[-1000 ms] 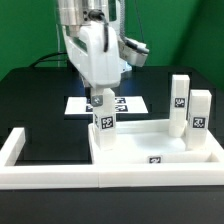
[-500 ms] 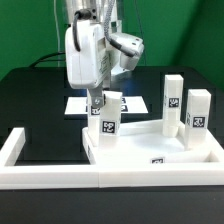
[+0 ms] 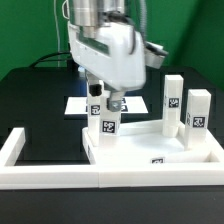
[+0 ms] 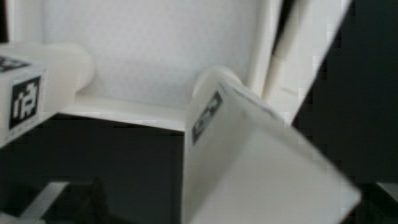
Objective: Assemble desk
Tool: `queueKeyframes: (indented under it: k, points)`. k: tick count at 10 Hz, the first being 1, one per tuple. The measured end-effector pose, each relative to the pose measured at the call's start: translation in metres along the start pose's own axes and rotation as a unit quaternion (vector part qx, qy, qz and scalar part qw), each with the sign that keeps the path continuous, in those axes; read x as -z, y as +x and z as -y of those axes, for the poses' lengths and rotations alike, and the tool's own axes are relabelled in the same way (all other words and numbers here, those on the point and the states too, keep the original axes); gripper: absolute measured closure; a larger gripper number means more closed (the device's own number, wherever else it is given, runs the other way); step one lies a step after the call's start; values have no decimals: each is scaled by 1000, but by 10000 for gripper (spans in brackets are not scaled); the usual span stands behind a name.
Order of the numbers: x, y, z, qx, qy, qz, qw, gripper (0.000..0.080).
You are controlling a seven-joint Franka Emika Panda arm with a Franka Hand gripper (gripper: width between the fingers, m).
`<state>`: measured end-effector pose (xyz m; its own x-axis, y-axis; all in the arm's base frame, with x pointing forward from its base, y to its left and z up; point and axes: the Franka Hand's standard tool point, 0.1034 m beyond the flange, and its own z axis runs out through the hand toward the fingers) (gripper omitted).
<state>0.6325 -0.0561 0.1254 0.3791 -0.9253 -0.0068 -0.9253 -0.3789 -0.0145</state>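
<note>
Here the fingers [image 3: 99,103] straddle the top of the leg [image 3: 105,128].

The Franka arm [image 3: 108,55]: glossy white rounded casings, a grey metallic upper section, white gripper [image 3: 104,98] below.

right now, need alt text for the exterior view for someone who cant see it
A white robot arm's gripper reaches down onto a short white tagged leg standing at a corner of the rimmed white tabletop. Two more legs stand upright toward the exterior view's right; the marker board lies behind on the black table.
</note>
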Motion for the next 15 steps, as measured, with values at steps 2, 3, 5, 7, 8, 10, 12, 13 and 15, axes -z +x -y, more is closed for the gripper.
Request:
queueKeyframes:
  k: [2, 3, 5, 7, 8, 10, 12, 13, 15]
  points:
    - [-1, -1, 0, 45, 9, -3, 999, 152]
    - [-2, -1, 0, 92, 9, -3, 996, 150]
    - [-2, -4, 4, 184, 12, -9, 983, 150]
    - [-9, -3, 0, 233, 35, -27, 971, 150]
    - [-8, -3, 1, 228, 35, -25, 973, 164]
    - [-9, -4, 1, 211, 35, -24, 977, 337]
    - [-10, -4, 1, 135, 38, -20, 990, 512]
    - [-10, -4, 1, 112, 38, -18, 993, 512]
    - [-11, -5, 1, 10, 40, -14, 999, 512]
